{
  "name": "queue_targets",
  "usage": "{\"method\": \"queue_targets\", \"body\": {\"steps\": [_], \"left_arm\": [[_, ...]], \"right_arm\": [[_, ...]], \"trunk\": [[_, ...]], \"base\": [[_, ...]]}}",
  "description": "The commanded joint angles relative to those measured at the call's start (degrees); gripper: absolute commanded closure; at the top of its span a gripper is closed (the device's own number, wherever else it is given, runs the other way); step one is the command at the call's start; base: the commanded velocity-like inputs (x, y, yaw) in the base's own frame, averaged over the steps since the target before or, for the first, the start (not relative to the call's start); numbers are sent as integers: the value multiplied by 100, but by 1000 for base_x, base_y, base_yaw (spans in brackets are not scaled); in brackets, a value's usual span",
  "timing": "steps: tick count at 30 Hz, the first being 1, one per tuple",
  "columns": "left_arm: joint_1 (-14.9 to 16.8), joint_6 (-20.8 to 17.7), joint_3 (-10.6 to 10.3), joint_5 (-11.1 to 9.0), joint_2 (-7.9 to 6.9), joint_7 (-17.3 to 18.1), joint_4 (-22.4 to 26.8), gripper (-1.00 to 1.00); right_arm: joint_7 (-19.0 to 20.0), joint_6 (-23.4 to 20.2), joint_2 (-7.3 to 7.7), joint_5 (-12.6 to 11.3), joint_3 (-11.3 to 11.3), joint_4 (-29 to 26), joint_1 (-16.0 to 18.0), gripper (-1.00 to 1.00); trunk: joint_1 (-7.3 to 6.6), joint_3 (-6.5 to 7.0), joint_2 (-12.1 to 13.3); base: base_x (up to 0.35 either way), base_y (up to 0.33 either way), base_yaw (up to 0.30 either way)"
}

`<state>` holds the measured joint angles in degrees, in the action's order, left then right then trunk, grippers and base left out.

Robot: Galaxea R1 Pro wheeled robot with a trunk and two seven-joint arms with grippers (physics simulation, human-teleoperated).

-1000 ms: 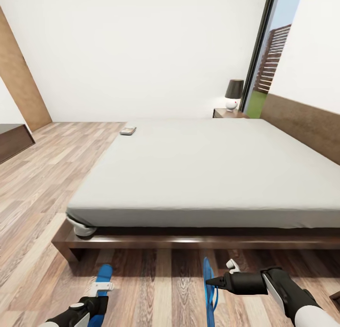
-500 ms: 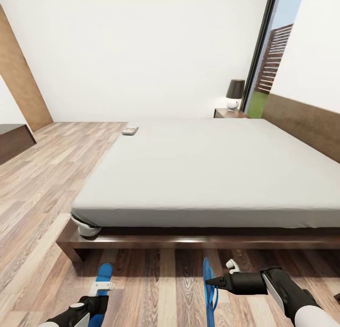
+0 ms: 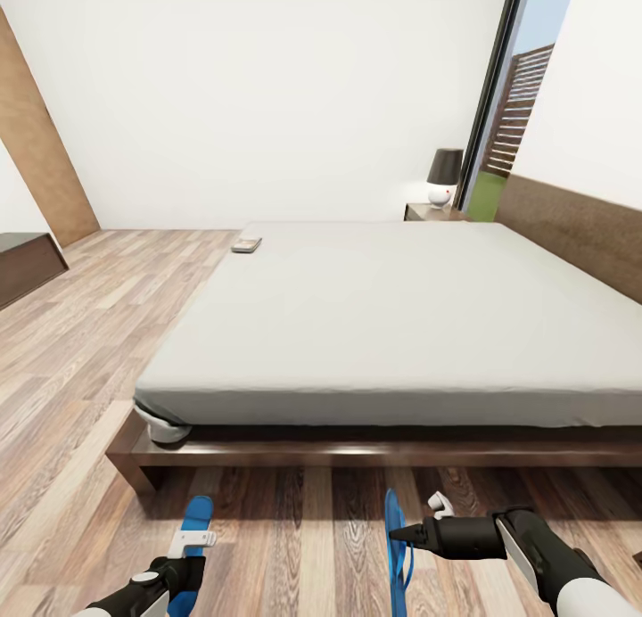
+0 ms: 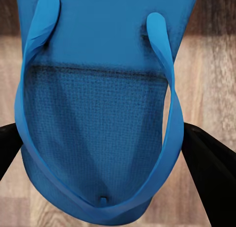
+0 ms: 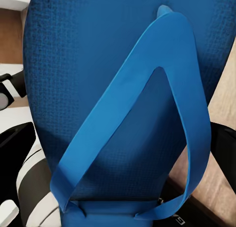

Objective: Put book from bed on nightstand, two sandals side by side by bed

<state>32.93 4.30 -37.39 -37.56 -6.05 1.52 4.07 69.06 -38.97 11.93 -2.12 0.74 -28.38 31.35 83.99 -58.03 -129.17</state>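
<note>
Both blue sandals are held low over the wood floor in front of the bed's [image 3: 392, 323] long side. My left gripper [image 3: 178, 571] is shut on one sandal [image 3: 198, 514] [image 4: 98, 113], which lies flat with its strap up. The right gripper [image 3: 403, 536] is shut on the other sandal [image 3: 394, 546] [image 5: 118, 89], which is turned on its edge. The book [image 3: 245, 243] lies on the far left corner of the grey mattress. A dark nightstand [image 3: 430, 212] stands at the far side of the bed by the headboard.
A lamp [image 3: 443, 176] with a dark shade sits on the nightstand, beside a tall window [image 3: 513, 109]. A low dark bench [image 3: 27, 265] stands at the left wall. A white object [image 3: 166, 431] rests on the bed frame's near left corner. Wood floor runs along the bed's left side.
The whole picture has shifted slightly, so the camera has moved. Both grippers still hold their sandals in the same pose.
</note>
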Motion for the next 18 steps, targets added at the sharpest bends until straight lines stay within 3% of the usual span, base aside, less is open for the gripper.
{"method": "queue_targets", "body": {"steps": [1,6,11,18], "left_arm": [[3,17,-49,-50,-1,15,-2,100],[5,18,-49,-50,-1,15,-2,100],[6,18,-49,-50,-1,15,-2,100],[9,32,-49,-50,-3,15,-2,100]], "right_arm": [[25,-51,2,-38,6,-2,2,100],[163,-51,6,-55,2,-1,2,100],[617,-61,49,-59,-12,-2,4,100],[777,-97,54,-63,-20,-2,58,100]], "trunk": [[21,-23,-44],[43,-41,-84],[109,-95,-204],[153,-131,-284]], "base": [[0,0,0],[0,0,0],[0,0,0],[0,0,0]]}}
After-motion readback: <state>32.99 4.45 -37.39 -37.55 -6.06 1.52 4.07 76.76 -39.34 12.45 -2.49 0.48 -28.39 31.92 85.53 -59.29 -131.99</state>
